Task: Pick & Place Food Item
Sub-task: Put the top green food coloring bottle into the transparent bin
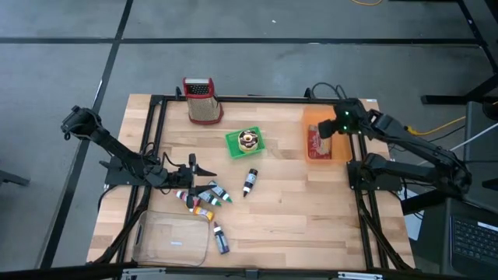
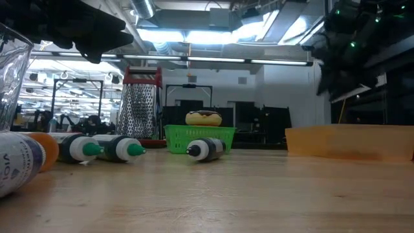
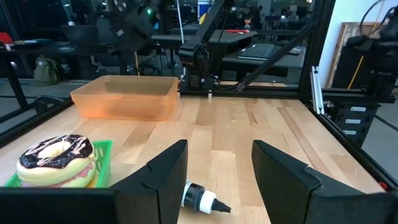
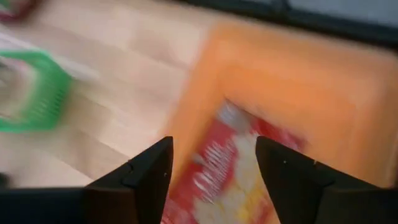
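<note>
A red food packet (image 1: 317, 143) lies flat on the floor of the orange bin (image 1: 311, 118) at the table's far right. My right gripper (image 4: 214, 152) hangs open above the bin, slanting down, and the packet (image 4: 217, 183) shows below the gap between its fingers, apart from them. A chocolate-iced doughnut (image 1: 248, 139) sits in a green basket (image 1: 233, 146) near the table's middle. My left gripper (image 3: 214, 162) waits open and level over the left side of the table, with nothing between its fingers.
A metal grater (image 1: 201, 99) stands at the far edge. Several small bottles (image 1: 204, 198) lie by the left gripper, and one black-capped bottle (image 1: 250, 182) lies near the middle. A clear container (image 1: 173, 239) sits at the near left. Bare wood spans the near right.
</note>
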`<state>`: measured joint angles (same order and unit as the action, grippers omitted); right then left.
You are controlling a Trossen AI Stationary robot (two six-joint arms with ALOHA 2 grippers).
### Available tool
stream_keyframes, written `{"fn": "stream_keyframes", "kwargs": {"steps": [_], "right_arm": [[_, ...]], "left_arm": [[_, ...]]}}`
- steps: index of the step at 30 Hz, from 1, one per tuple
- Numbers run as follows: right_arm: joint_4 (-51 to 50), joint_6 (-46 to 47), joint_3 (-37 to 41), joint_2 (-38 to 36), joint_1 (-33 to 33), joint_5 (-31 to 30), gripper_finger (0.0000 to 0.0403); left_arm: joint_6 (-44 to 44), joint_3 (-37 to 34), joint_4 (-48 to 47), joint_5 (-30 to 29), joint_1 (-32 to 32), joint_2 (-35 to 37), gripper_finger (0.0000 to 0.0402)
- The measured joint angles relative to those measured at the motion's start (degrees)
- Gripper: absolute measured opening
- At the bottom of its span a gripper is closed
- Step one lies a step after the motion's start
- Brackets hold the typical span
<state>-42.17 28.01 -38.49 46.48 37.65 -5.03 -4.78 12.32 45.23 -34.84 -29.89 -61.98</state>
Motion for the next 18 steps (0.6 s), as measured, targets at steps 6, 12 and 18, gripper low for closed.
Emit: {"fn": "stream_keyframes", "kwargs": {"steps": [6,12,18], "right_arm": [[17.89,0.28,-2.41,0.0,-3.89,11.71,0.0225],[35.91,2.23,-2.43,0.24,-12.55,16.67,0.0214],[36.9,1.55,-2.43,2.31,-22.72,8.46,0.0213]], "left_arm": [[0.42,0.0,-0.02,2.2,0.0,0.0,0.0175],[-0.34,0.0,-3.56,3.93,0.01,0.01,0.0175],[-7.38,6.16,-27.81,5.01,2.19,-0.28,0.0175]]}}
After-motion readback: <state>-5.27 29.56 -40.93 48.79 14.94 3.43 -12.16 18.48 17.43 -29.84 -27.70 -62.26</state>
